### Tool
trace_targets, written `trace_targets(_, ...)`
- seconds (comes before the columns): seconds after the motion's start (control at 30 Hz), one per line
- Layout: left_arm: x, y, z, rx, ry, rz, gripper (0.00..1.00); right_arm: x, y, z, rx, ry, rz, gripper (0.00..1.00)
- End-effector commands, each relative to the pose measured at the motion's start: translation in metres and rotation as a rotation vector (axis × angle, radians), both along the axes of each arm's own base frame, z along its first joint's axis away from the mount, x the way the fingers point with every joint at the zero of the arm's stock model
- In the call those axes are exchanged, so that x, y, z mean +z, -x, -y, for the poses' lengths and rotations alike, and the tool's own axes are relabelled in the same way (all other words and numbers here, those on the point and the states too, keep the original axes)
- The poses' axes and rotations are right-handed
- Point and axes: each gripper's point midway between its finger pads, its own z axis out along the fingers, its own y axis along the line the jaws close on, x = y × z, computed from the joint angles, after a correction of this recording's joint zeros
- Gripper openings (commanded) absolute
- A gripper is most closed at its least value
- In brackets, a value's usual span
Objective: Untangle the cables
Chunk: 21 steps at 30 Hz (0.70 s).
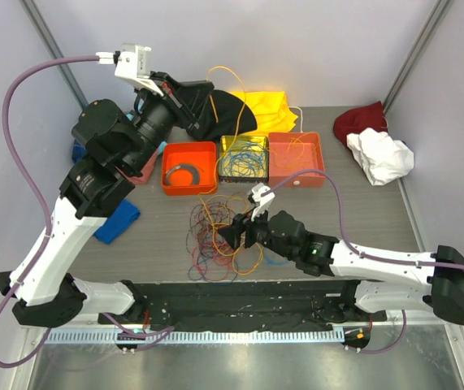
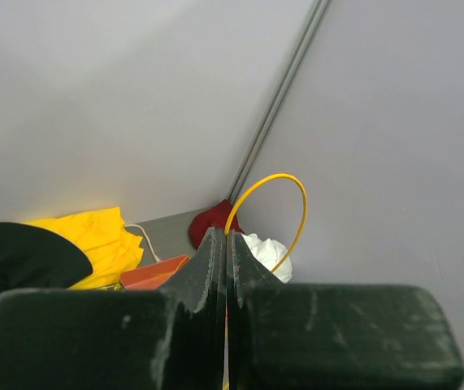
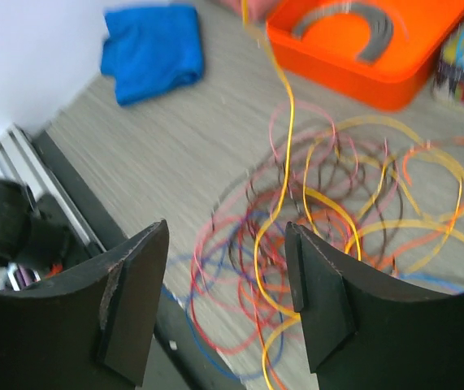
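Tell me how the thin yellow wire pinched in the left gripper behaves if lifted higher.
Probably floppy yet springy: the thin yellow wire arches above the shut left gripper. Likely light, being thin. It may tug the tangled pile of coloured wires, which it seems to join.

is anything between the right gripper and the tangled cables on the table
Nothing visible. The right gripper hangs open above the cables, and the right wrist view shows only loose loops and bare table between its fingers. The orange tray sits farther back, clear of the path.
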Motion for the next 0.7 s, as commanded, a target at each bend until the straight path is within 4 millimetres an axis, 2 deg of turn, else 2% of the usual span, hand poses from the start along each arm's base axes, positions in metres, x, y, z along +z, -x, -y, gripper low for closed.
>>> trace_targets(0.0, 0.015, 0.01, 0.0, -0.031, 0.026, 0.029, 0.0, 0.063, -0.019, -0.011, -0.058, -0.176, 0.152, 0.67)
trace_targets(0.13, 0.014, 0.012, 0.002, -0.04, 0.029, 0.021, 0.0, 0.073, -0.033, -0.015, -0.112, -0.236, 0.224, 0.68)
trace_targets(0.27, 0.013, 0.014, 0.004, -0.049, 0.03, 0.014, 0.0, 0.069, -0.052, -0.022, -0.165, -0.173, 0.313, 0.7)
trace_targets(0.67, 0.011, 0.021, 0.008, -0.07, 0.034, -0.005, 0.0, 0.076, -0.078, -0.049, -0.229, -0.206, 0.387, 0.71)
